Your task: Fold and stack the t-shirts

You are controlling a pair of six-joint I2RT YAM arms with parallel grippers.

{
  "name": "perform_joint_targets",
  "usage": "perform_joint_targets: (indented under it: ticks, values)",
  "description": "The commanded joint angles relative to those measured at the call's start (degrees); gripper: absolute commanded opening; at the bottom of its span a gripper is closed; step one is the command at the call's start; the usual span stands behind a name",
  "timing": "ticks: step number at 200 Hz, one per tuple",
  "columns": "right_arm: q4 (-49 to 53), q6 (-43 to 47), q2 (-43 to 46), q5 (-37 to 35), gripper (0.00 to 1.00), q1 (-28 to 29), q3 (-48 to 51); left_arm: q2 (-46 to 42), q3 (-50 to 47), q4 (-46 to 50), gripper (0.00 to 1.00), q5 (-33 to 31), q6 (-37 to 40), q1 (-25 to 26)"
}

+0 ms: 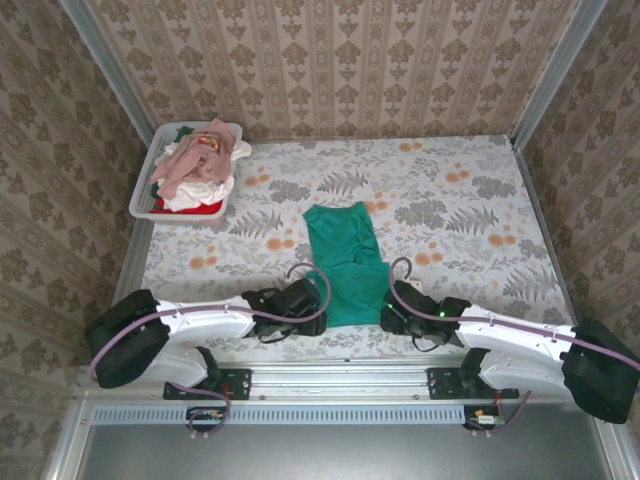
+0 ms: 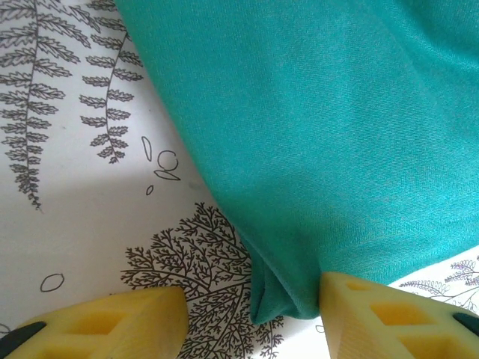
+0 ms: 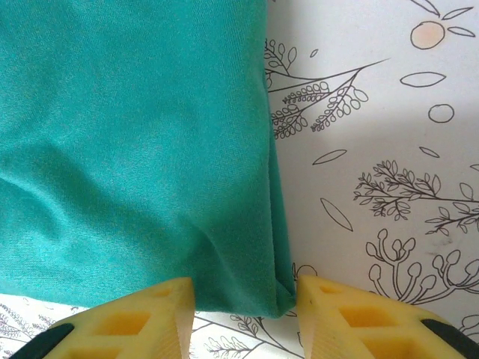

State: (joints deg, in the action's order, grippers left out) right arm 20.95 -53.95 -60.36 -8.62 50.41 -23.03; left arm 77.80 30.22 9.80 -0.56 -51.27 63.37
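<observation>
- The teal shirt (image 1: 345,262) lies flat on the flowered table (image 1: 480,210) as a long narrow shape. Its neck is at the far end, and its near hem lies close to the table's near edge.
- A white tub (image 1: 138,203) stands well apart, far-left of the teal shirt, heaped with pink, white and red shirts (image 1: 200,165). Bare tablecloth lies between the two.
- The left gripper (image 2: 254,318) has its fingers apart around the teal shirt's near-left corner. The cloth touches one finger and is not pinched.
- The right gripper (image 3: 245,314) also has its fingers apart, around the near-right corner, unclamped.
- Right of the teal shirt and beyond it, the table is open up to the patterned walls.
- From above, both grippers cover the ends of the teal shirt's near hem. In the tub, the pink shirt on top buries most of the others.
</observation>
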Motion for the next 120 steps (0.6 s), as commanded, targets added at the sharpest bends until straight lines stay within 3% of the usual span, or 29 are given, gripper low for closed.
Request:
perform_joint_targets:
  ticks: [1, 30, 120]
  values:
    - [0.3, 1.2, 1.5, 0.0, 0.43, 0.1, 0.0, 5.8, -1.5, -11.6, 0.5, 2.7, 0.0, 0.9]
    - [1.1, 2.0, 3.0, 0.3, 0.48, 0.4, -0.1, 3.8, -2.1, -11.4, 0.45, 1.8, 0.0, 0.9]
    - [1.2, 2.7, 2.3, 1.2, 0.51, 0.8, -0.3, 3.0, -2.4, -9.9, 0.47, 1.3, -0.1, 0.9]
